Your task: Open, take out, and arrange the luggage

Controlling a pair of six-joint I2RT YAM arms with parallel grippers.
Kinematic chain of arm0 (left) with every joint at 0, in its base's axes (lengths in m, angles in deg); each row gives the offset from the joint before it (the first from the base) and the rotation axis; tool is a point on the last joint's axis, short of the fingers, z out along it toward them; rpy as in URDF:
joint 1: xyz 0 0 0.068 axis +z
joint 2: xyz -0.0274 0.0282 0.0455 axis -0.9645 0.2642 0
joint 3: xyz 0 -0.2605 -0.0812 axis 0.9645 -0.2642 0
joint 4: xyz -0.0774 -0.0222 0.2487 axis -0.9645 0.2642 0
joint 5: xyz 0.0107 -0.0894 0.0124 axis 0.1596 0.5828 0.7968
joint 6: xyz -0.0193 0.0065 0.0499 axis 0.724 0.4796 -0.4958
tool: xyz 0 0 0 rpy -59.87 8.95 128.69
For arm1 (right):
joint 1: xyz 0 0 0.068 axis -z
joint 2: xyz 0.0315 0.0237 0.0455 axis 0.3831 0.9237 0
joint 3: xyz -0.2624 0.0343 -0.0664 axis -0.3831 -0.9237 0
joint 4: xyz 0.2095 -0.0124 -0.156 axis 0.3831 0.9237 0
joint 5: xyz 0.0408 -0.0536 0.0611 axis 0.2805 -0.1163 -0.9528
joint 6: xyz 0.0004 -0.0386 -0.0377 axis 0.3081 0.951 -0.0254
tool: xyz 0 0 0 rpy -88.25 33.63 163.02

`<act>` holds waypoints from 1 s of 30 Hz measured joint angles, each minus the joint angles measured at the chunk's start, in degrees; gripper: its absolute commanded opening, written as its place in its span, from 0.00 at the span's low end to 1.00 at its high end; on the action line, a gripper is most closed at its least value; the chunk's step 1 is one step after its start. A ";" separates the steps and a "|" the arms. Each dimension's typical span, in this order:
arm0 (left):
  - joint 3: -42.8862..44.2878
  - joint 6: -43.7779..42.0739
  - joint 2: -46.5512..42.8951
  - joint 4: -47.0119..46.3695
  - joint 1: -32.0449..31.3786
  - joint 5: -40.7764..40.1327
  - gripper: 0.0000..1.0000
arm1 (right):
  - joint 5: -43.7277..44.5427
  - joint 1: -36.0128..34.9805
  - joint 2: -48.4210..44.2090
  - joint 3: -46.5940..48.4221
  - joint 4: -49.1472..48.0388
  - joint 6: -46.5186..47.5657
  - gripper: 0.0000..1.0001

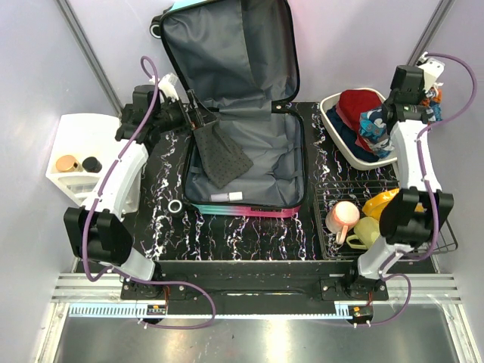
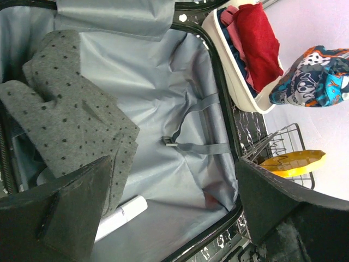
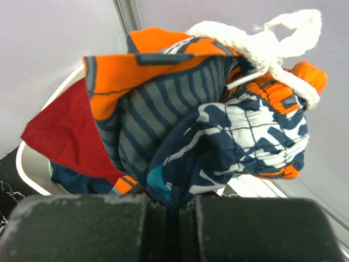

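Observation:
The luggage [image 1: 249,162] lies open on the table, its lid standing up at the back, grey lining showing. Inside lie a grey dotted cloth [image 1: 219,155] and a white tube [image 1: 227,197]; both show in the left wrist view, cloth [image 2: 71,125] and tube [image 2: 122,213]. My left gripper [image 1: 198,115] is open at the luggage's left rim, empty. My right gripper [image 1: 393,113] is shut on patterned blue-and-orange shorts [image 3: 218,125], held above the white tub [image 1: 340,147].
The white tub holds red [image 1: 359,102] and dark blue clothes. A wire basket [image 1: 446,242] at the right holds a pink cup [image 1: 344,215], a yellow-green cup [image 1: 367,231] and a yellow item. A white shelf [image 1: 76,151] with two small jars stands at the left. A small wheel is at the luggage's front left corner.

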 measured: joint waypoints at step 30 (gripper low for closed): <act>0.83 -43.06 2.91 16.46 4.22 8.37 0.99 | -37.00 3.41 40.02 37.68 4.70 -5.95 1.00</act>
